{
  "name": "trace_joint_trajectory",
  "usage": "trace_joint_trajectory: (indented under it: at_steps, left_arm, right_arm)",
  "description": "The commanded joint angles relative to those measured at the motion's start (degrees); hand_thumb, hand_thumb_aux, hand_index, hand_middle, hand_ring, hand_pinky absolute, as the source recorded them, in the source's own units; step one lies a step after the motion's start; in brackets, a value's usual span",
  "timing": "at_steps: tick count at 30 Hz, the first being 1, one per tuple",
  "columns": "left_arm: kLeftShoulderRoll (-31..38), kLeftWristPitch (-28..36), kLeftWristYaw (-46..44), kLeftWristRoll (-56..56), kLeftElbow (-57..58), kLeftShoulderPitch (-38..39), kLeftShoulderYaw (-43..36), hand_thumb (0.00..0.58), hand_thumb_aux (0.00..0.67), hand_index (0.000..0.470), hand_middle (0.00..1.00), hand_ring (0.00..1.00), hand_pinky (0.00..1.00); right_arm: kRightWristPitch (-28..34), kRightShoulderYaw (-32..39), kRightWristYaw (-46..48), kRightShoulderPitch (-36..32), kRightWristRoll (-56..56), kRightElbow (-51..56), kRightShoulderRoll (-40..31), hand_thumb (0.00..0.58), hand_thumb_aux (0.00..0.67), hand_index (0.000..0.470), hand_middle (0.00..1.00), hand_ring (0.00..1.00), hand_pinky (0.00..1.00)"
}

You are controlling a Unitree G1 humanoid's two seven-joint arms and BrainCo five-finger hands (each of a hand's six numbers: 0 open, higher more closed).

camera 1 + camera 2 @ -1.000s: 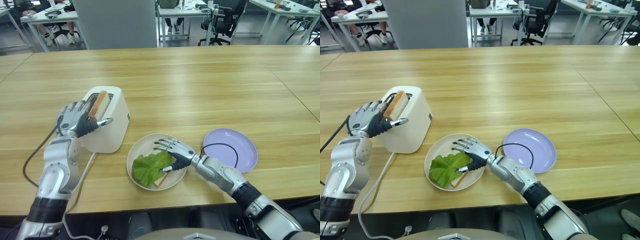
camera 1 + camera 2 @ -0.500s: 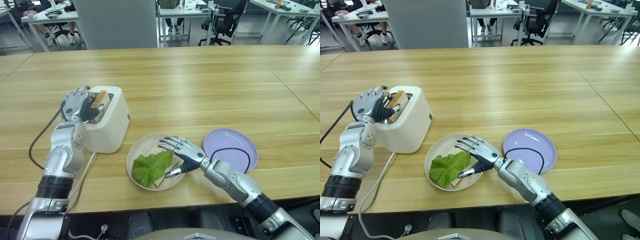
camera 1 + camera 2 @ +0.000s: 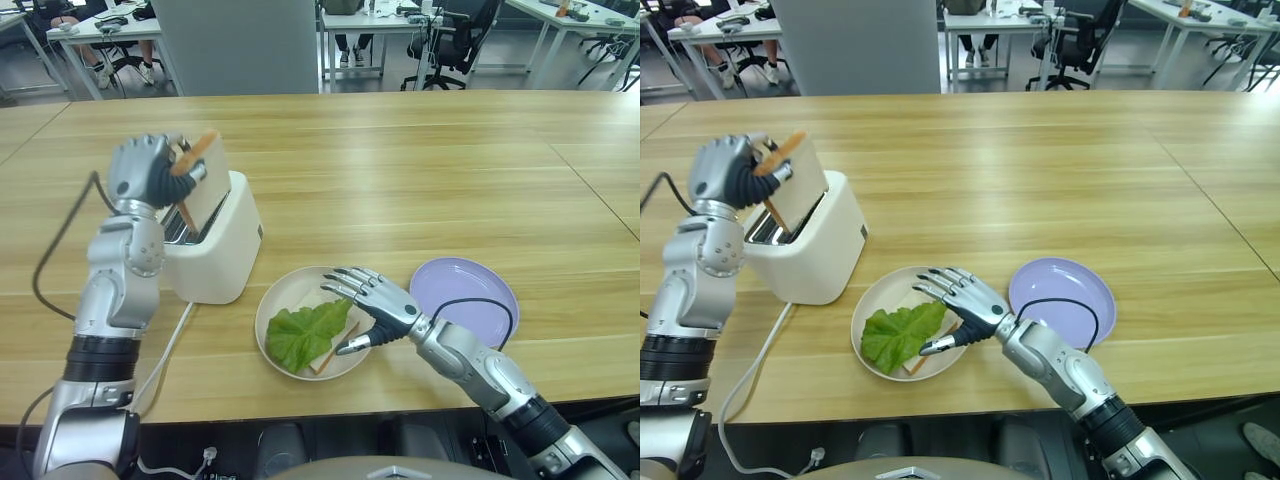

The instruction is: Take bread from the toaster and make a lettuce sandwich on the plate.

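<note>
Cream plate (image 3: 283,300) holds lettuce (image 3: 305,335) on bread (image 3: 320,362); right hand (image 3: 378,302) hovers spread wide over its right rim. Left of it, left hand (image 3: 140,168) grips toast (image 3: 205,182) partly out of the toaster (image 3: 225,255).

The left hand (image 3: 140,170) is closed on a bread slice (image 3: 205,185), held tilted just beside its fingers, with the toaster (image 3: 220,255) directly below it. The right hand (image 3: 378,303) hovers with fingers spread over the right edge of the cream plate (image 3: 262,320). A lettuce leaf (image 3: 305,335) lies on a second bread slice (image 3: 326,356) just to this hand's left. A purple plate (image 3: 480,290) sits just to its right.
</note>
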Motion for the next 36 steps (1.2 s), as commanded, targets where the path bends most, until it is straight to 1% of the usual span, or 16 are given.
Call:
trace_joint_trajectory:
  at_steps: [1,5,9,12,17,21,27,32,36]
  left_arm:
    - [-1.9,1.8,-5.7,-7.4,-10.4,0.5,3.1,0.580,0.670,0.460,1.00,1.00,1.00]
    - [-6.2,7.9,-16.1,-16.5,-16.3,5.0,0.4,0.580,0.670,0.460,1.00,1.00,1.00]
    - [-8.9,13.9,-27.1,-27.3,-18.2,10.6,-2.7,0.580,0.670,0.460,1.00,1.00,1.00]
    - [-10.1,16.6,-30.8,-32.4,-17.7,12.0,-3.3,0.580,0.670,0.460,1.00,1.00,1.00]
    - [-13.7,20.0,-35.5,-40.4,-13.4,14.9,-5.6,0.580,0.670,0.460,1.00,1.00,1.00]
    - [-15.0,19.9,-35.3,-40.9,-9.8,17.1,-7.7,0.580,0.670,0.460,1.00,1.00,1.00]
    - [-15.6,18.1,-32.2,-36.6,-4.4,19.3,-12.0,0.580,0.670,0.460,1.00,1.00,1.00]
    - [-15.2,13.9,-27.8,-31.0,0.9,19.8,-15.0,0.580,0.670,0.460,1.00,1.00,1.00]
    - [-15.5,11.1,-25.6,-28.0,3.9,19.4,-16.6,0.580,0.670,0.460,1.00,1.00,1.00]
  right_arm:
    - [-2.2,-3.1,-5.4,0.7,-2.7,-3.9,-1.9,0.000,0.000,0.000,0.00,0.00,0.00]
    - [-4.0,-5.2,-10.0,2.1,-5.4,-7.0,-3.6,0.000,0.000,0.000,0.00,0.00,0.00]
    - [-7.3,-6.2,-14.2,3.9,-7.9,-10.4,-5.9,0.000,0.000,0.000,0.00,0.00,0.00]
    - [-9.0,-6.4,-15.8,4.5,-9.1,-11.6,-6.6,0.000,0.000,0.000,0.00,0.00,0.00]
    - [-11.2,-6.2,-16.6,5.9,-10.3,-14.0,-7.1,0.000,0.000,0.000,0.00,0.00,0.00]
    - [-11.1,-5.1,-14.2,5.6,-9.9,-11.4,-6.3,0.000,0.000,0.000,0.00,0.00,0.00]
    - [-9.6,0.0,-5.1,4.1,-9.2,-2.2,-4.1,0.000,0.000,0.000,0.00,0.00,0.00]
    - [-8.2,3.9,0.8,1.9,-9.4,4.9,-2.3,0.000,0.000,0.000,0.00,0.00,0.00]
    - [-8.0,6.4,3.5,0.2,-9.1,8.3,-1.0,0.000,0.000,0.000,0.00,0.00,0.00]
